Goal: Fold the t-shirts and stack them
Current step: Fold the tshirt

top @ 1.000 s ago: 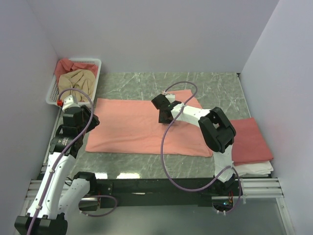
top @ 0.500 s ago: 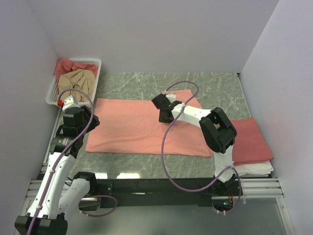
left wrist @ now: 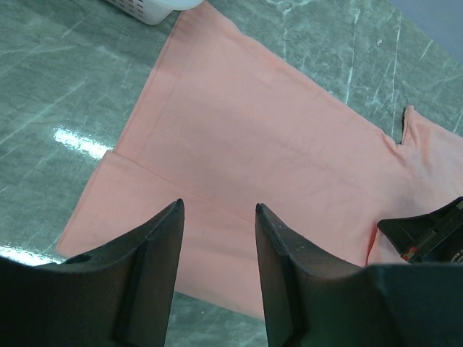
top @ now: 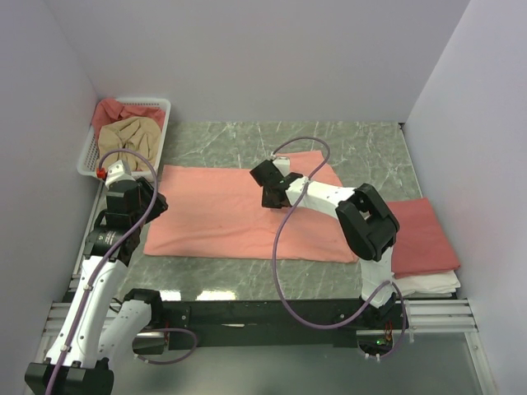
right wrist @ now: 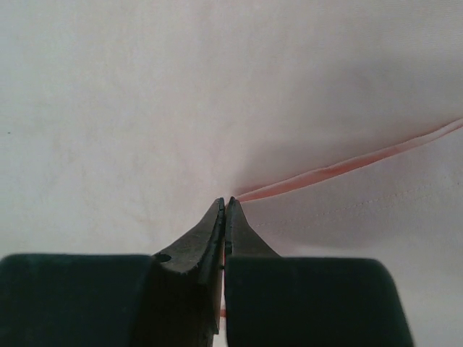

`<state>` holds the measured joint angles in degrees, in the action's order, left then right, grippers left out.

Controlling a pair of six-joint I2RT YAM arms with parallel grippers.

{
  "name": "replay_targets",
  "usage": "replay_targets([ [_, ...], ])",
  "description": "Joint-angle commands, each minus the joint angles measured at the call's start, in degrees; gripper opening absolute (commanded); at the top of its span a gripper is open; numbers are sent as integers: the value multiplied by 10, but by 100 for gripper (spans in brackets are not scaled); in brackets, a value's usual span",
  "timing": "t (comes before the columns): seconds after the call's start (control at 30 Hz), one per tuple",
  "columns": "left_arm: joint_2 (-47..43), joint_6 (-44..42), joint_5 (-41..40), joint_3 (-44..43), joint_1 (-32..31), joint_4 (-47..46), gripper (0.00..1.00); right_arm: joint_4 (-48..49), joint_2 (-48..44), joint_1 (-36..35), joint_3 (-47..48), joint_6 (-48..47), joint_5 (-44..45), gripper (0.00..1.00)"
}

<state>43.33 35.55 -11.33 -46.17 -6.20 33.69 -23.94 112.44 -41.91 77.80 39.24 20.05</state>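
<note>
A salmon-pink t-shirt point(top: 214, 216) lies spread flat on the green marbled table, partly folded. My right gripper point(top: 268, 197) is low over its upper middle. In the right wrist view the gripper point(right wrist: 225, 201) is shut, pinching a folded edge of the shirt point(right wrist: 347, 168). My left gripper point(top: 148, 203) is open and empty above the shirt's left end; the left wrist view shows its jaws point(left wrist: 217, 207) apart over the cloth point(left wrist: 275, 144). A folded rose-red t-shirt point(top: 422, 233) lies on a small stack at the right.
A white lattice basket point(top: 86, 156) at the back left holds a beige-tan shirt point(top: 128, 136) and a rose-red one point(top: 115, 109). A white folded cloth point(top: 432, 284) lies under the right stack. Walls enclose the table on three sides.
My right gripper has shifted slightly to the left over the salmon-pink shirt, and has closed. The left arm has not moved.
</note>
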Motion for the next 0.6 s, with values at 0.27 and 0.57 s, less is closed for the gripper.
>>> replay_targets([
  [0.27,45,10,-24,-10,-1,-11,49,32,-71,12,-22,-22,-6,54],
  [0.57,304,174,-138,-120,-2,-64,40,101,-148,165,-19,-55,-150,55],
])
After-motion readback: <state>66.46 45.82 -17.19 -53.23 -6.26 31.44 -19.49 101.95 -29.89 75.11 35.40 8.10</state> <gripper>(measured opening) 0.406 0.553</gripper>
